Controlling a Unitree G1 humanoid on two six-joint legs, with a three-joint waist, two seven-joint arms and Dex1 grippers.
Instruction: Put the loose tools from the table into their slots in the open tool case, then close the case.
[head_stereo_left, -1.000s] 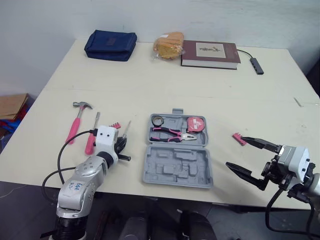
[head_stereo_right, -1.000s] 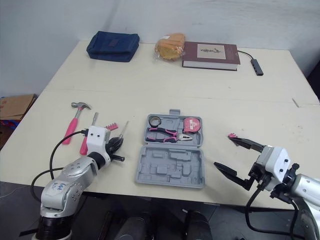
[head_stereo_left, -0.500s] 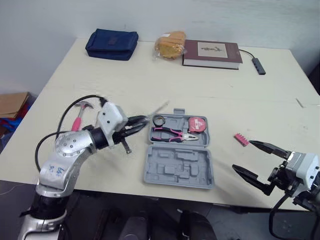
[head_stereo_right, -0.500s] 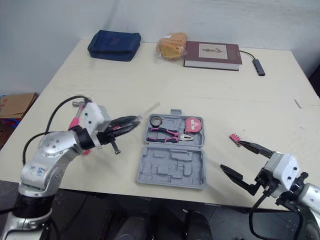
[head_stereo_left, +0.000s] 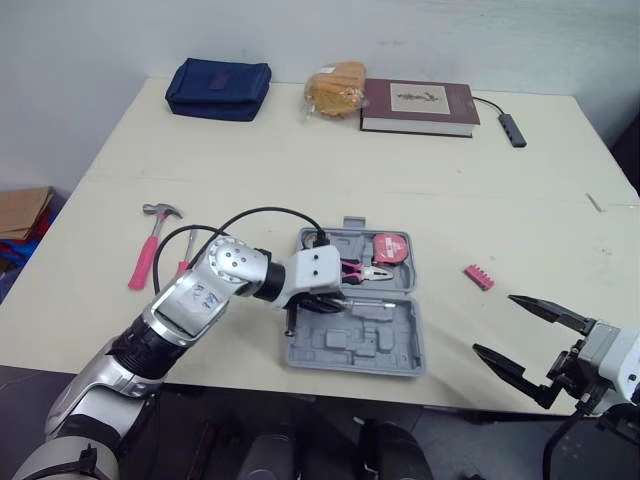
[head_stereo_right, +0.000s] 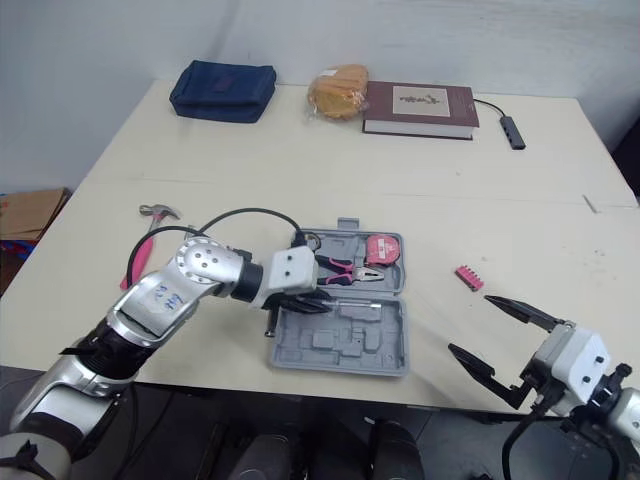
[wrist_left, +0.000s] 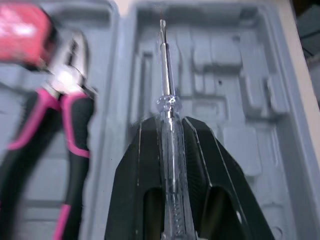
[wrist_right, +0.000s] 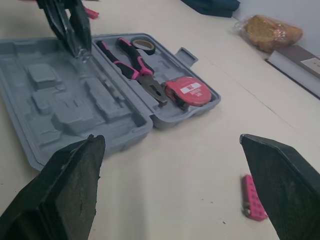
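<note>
Left eye view, items by descending size. Pale bench (head_stereo_left: 300, 170) under everything listed below.

Open grey tool case (head_stereo_left: 395, 348) at front centre of bench, both halves lying flat: far half loaded, near half showing moulded slots.

Maroon book (head_stereo_left: 420, 106) at far edge, right of centre. Dark blue pouch (head_stereo_left: 220, 89) at far edge, left side. Bagged bread (head_stereo_left: 335, 88) just beside left end of book.

Robot's left gripper (wrist_left: 170, 127) over near half of case, clamped shut on clear-handled screwdriver (wrist_left: 166, 75). Handle pinched between both fingers, metal shaft projecting ahead above the slots (contact with the moulding: cannot tell).

Robot's right gripper (head_stereo_left: 495, 323) at front right of bench, fingers spread wide, nothing held, well apart from case.

Pink-handled hammer (head_stereo_left: 150, 248) on left part of bench, well apart from case, head pointing away from robot.

Pliers (wrist_right: 131, 64) seated in far half of case, pink-and-black handles to the left, nose toward tape measure (head_stereo_left: 390, 247) at right end of same half.

Pink bit strip (head_stereo_left: 479, 277) loose on bench, right of case, not touching it.

Black tape roll (wrist_right: 143, 44) in far half of case, left end, beside plier handles.
</note>
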